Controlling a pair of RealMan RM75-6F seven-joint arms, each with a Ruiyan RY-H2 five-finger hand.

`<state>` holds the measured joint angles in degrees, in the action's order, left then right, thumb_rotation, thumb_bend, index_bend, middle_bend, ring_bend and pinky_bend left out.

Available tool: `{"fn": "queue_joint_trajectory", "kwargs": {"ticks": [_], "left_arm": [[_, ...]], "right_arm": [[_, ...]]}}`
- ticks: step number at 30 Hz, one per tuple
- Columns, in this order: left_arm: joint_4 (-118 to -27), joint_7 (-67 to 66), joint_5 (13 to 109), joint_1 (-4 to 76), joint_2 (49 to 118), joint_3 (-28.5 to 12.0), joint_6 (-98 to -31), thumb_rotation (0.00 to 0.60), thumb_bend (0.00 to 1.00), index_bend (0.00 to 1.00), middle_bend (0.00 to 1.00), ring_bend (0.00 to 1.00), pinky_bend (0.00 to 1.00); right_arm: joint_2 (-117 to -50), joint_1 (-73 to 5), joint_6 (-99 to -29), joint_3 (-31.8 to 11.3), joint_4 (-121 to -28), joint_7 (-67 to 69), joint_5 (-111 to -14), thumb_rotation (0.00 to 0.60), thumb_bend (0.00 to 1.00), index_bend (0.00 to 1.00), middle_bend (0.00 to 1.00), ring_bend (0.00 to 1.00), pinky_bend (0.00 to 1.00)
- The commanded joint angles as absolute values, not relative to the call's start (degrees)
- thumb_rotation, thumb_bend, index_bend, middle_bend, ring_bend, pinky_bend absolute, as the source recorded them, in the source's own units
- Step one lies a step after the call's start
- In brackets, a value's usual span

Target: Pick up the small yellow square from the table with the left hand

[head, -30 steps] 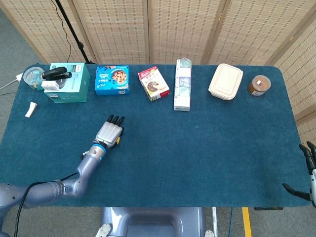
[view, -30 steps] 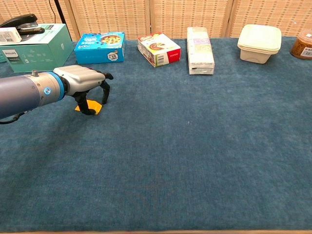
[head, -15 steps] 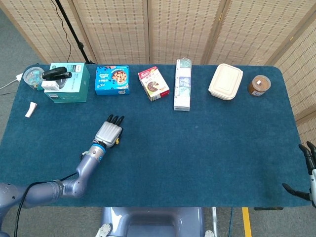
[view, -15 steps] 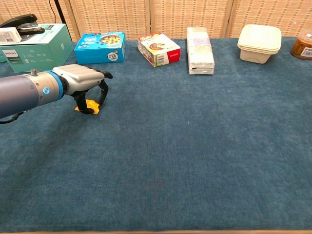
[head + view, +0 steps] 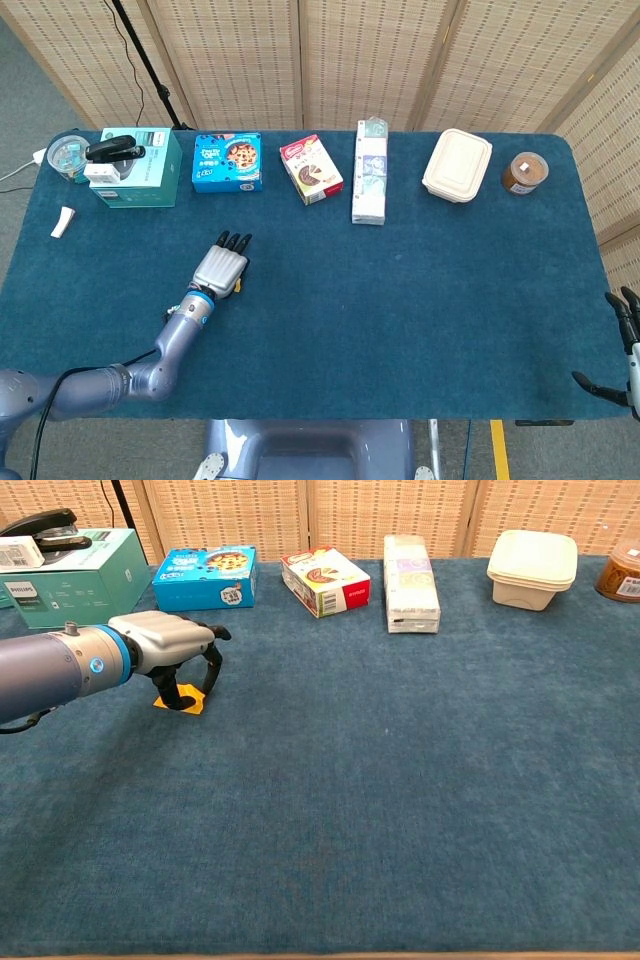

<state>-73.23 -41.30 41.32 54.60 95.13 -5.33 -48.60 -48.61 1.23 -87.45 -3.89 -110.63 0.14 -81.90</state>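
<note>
One left hand (image 5: 172, 652) arched over the small yellow square (image 5: 180, 702).
Palm down, its dark fingertips (image 5: 213, 685) curled around the square on the table beneath; whether they gripped it was unclear.

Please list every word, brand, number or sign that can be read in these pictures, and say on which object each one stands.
"PHILIPS": on the front of the teal box, small but readable in the chest view.
"35": on a round badge on the blue cookie box, uncertain.
Red and white box: print too small to read.
Tall white carton: print blurred.
Brown jar: label not readable.
</note>
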Motion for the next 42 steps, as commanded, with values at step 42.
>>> {"fn": "queue_joint_trajectory", "kwargs": {"ticks": [42], "left_arm": [[-75.12, -27.67, 53.58, 45.74, 85.82, -0.79, -50.74, 0.6, 0.45, 0.62, 0.0, 0.0, 0.0]], "right_arm": [[-48.31, 1.35, -87.41, -3.59, -111.03, 0.76, -82.48, 0.6, 0.0, 0.0, 0.0, 0.0, 0.0]]}}
